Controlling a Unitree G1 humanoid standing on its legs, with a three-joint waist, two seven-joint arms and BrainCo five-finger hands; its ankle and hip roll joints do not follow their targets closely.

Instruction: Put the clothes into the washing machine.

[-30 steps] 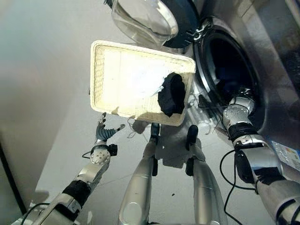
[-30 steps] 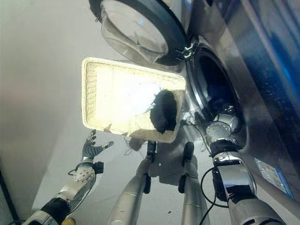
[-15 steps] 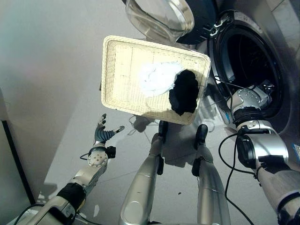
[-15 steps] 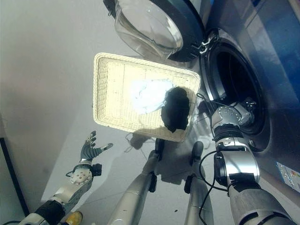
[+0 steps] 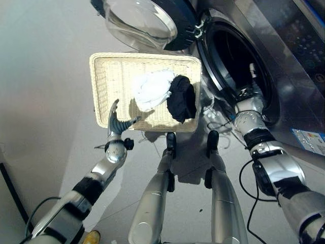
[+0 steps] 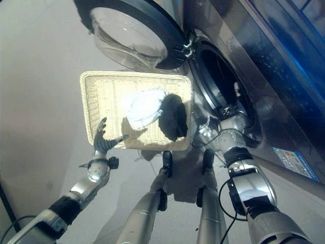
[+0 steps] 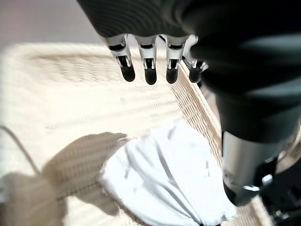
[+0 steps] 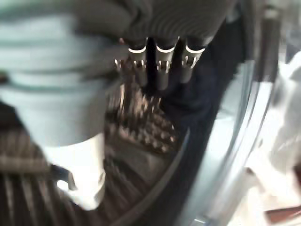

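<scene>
The left hand [image 5: 118,123], fingers spread, was held at the basket's [image 5: 104,91] seven o'clock edge; the right hand's [image 5: 246,97] fingers, inside the washing machine [image 5: 284,76], could not be read.

White garment [image 5: 151,90] and black garment [image 5: 182,99] lie in basket [image 5: 107,76].
</scene>
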